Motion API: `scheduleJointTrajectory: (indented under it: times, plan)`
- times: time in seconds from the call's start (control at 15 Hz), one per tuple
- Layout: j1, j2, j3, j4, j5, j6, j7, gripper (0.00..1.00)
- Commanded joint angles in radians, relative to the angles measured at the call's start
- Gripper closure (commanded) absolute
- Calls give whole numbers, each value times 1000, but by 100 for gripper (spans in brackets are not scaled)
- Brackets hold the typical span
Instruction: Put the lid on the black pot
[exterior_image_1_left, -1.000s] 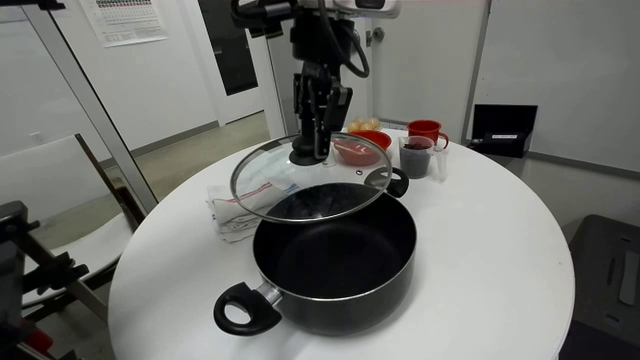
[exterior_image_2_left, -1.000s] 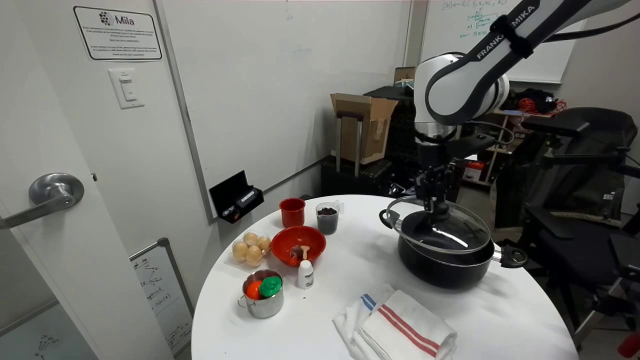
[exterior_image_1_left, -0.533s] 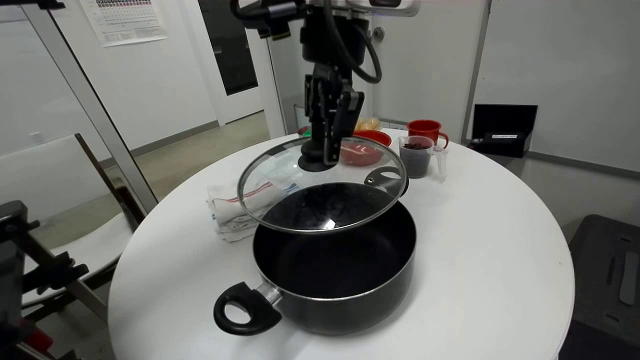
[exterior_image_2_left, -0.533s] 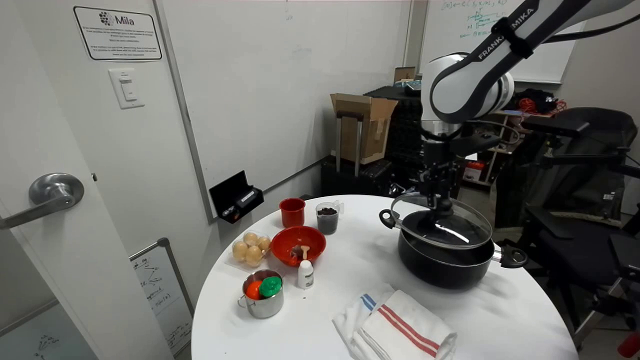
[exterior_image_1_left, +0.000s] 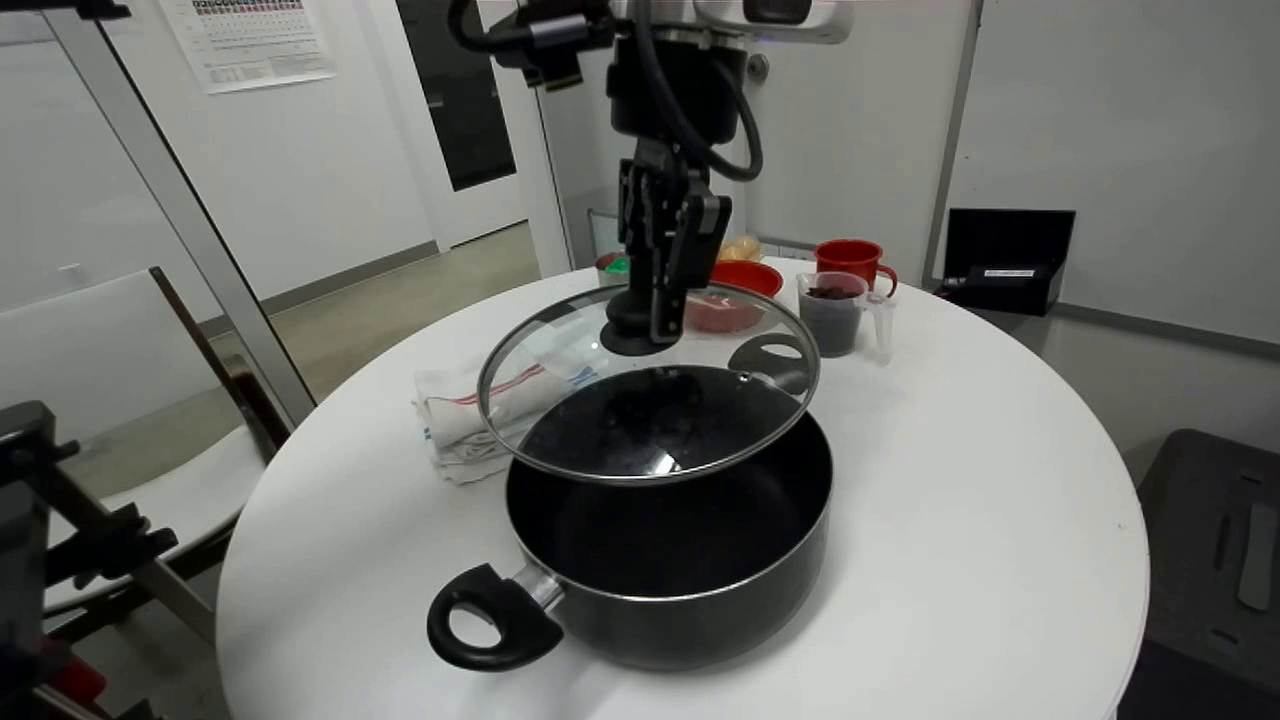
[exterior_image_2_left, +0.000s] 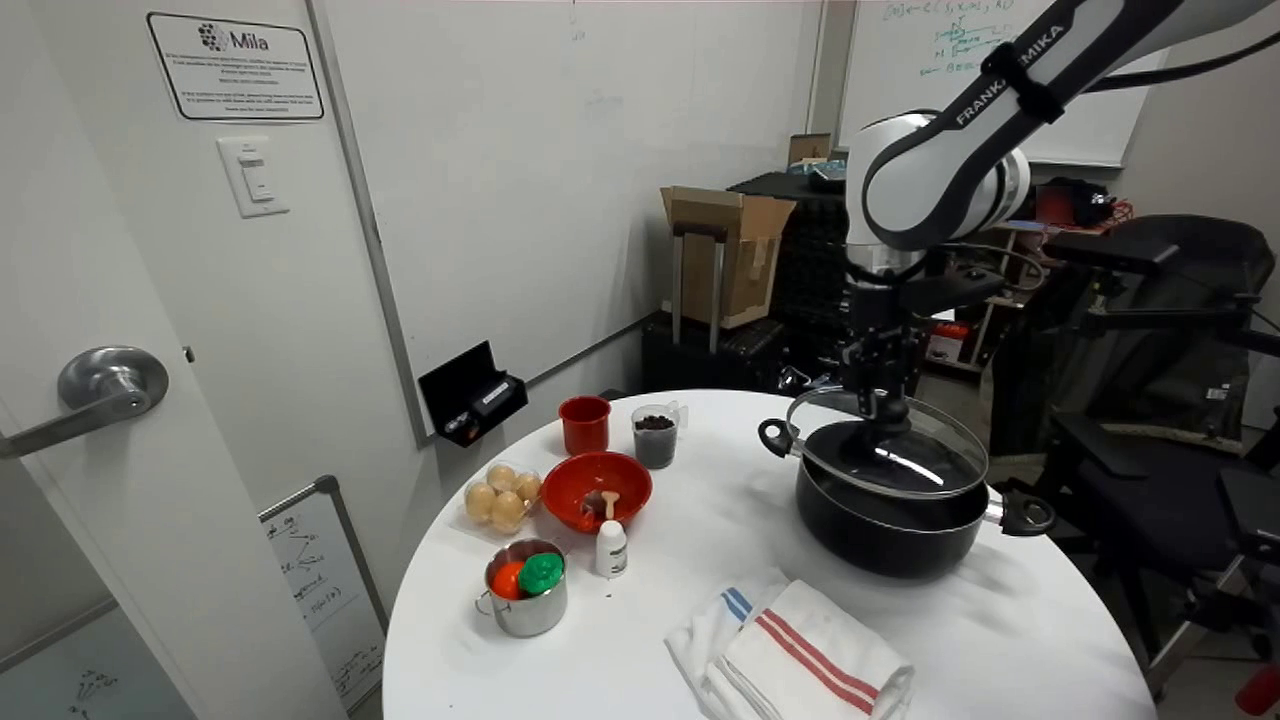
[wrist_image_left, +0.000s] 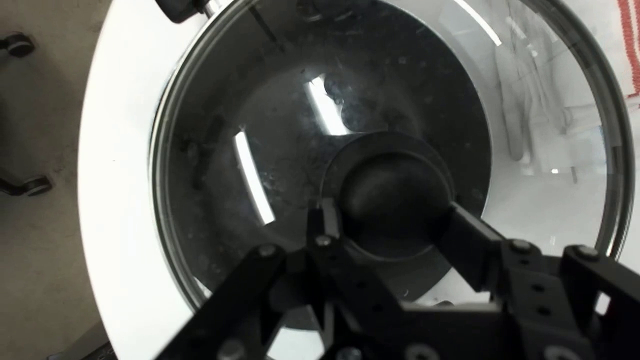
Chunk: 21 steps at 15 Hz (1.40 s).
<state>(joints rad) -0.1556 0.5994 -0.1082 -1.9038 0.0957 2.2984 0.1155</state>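
The clear glass lid (exterior_image_1_left: 650, 430) with a metal rim hangs above the black pot (exterior_image_1_left: 690, 630) in both exterior views (exterior_image_2_left: 935, 455) (exterior_image_2_left: 890, 555). It is slightly tilted and offset toward the pot's far side in an exterior view, where the near part of the pot's dark inside is uncovered. A gap shows between lid and pot rim. My gripper (exterior_image_1_left: 652, 310) is shut on the lid's dark knob. In the wrist view the fingers (wrist_image_left: 391, 215) press on both sides of the knob, and the lid (wrist_image_left: 280, 175) fills much of the picture. One pot handle (wrist_image_left: 180, 7) shows at the top.
A folded towel (exterior_image_2_left: 810, 650) lies beside the pot on the round white table (exterior_image_2_left: 1020, 640). Farther off stand a red bowl (exterior_image_2_left: 565, 490), red cup (exterior_image_2_left: 585, 427), measuring cup (exterior_image_2_left: 655, 450), eggs (exterior_image_2_left: 507, 505), white bottle (exterior_image_2_left: 612, 552) and metal cup (exterior_image_2_left: 530, 610).
My gripper and the lid have moved rightward in both exterior views and lower in one of them, bringing the lid farther over the pot. The pot has not moved. The grip on the knob is unchanged.
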Motion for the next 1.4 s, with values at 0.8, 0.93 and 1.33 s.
scheduleJointTrajectory:
  times: [0.8, 0.93, 1.33]
  plan:
    - [-32, 41, -24, 25, 44, -10, 40, 75]
    - [-31, 52, -25, 29, 43, -10, 46, 75]
    - [-30, 72, -31, 38, 41, -10, 65, 75]
